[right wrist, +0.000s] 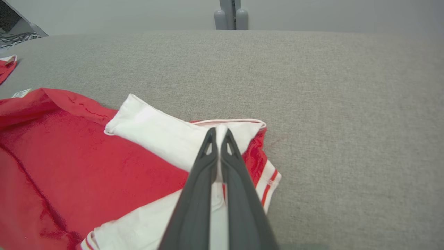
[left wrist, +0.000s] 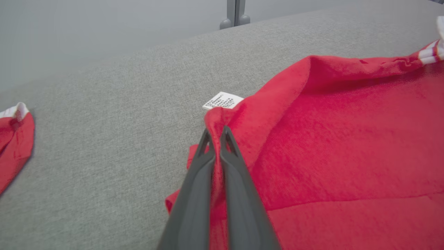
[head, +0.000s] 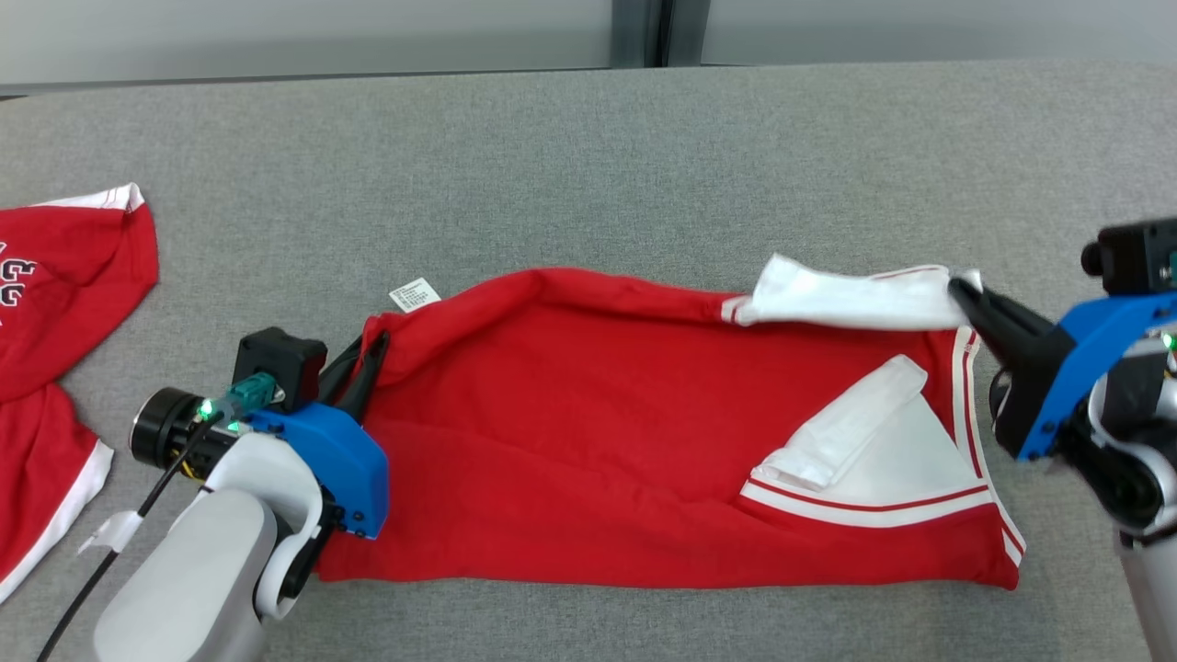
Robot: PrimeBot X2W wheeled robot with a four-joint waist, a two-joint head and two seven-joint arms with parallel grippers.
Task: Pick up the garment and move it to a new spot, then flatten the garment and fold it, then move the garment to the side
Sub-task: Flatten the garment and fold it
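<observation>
While the near hem of the red garment (head: 588, 441) rests flat along the 6 o'clock side of the grey padded table (head: 588, 165), its two far corners sit in the grippers. In the head view the cloth stretches lengthwise across the middle, from 9 o'clock to 3 o'clock. A white panel with red stripes (head: 897, 478) lies on top of it toward 4 o'clock.

At the 9 o'clock end, the left gripper (head: 372, 354) has its dark fingers pressed together on a bunched corner of red fabric. In the left wrist view that corner rises between the tips of the left gripper (left wrist: 216, 135), and the rest of the garment spreads away toward 3 o'clock. A white care label (head: 415, 294) lies on the table at 1 o'clock from those tips, touching the garment's edge.

At the 3 o'clock end, the right gripper (head: 963, 291) is clamped on the white sleeve (head: 846, 299). In the right wrist view the tips of the right gripper (right wrist: 218, 137) close on the white cloth near its edge, with the red body toward 8 o'clock.

Between the two grips the far edge stands up in a soft ridge. A second red garment (head: 55, 303) lies well apart at 9 o'clock. Bare grey table runs on toward 12 o'clock, to a grey post (head: 641, 32).
</observation>
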